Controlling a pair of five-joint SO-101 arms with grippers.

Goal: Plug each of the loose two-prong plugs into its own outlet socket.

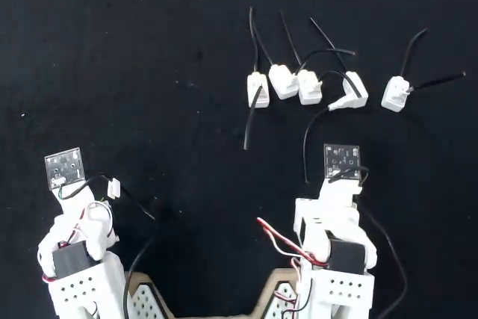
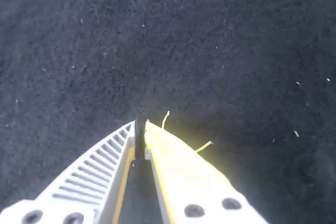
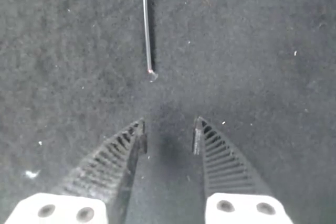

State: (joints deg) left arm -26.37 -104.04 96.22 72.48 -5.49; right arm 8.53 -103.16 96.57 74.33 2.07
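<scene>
Several white plug and socket pieces (image 1: 309,86) with black cords lie in a row at the far right of the black table (image 1: 149,72). One cord (image 1: 306,151) trails from that row toward the right arm (image 1: 332,237). Its loose end (image 3: 150,73) lies on the cloth just ahead of my right gripper (image 3: 168,132), which is open with nothing between its fingers. The left arm (image 1: 75,244) stands at the near left, far from the plugs. My left gripper (image 2: 140,125) is shut on nothing, over bare cloth.
Another black cord (image 1: 250,121) runs from the leftmost white piece (image 1: 258,89) toward the near side. The wide stretch of black cloth between the arms and the row holds only these cords. The arms' white bases (image 1: 328,293) sit at the near edge.
</scene>
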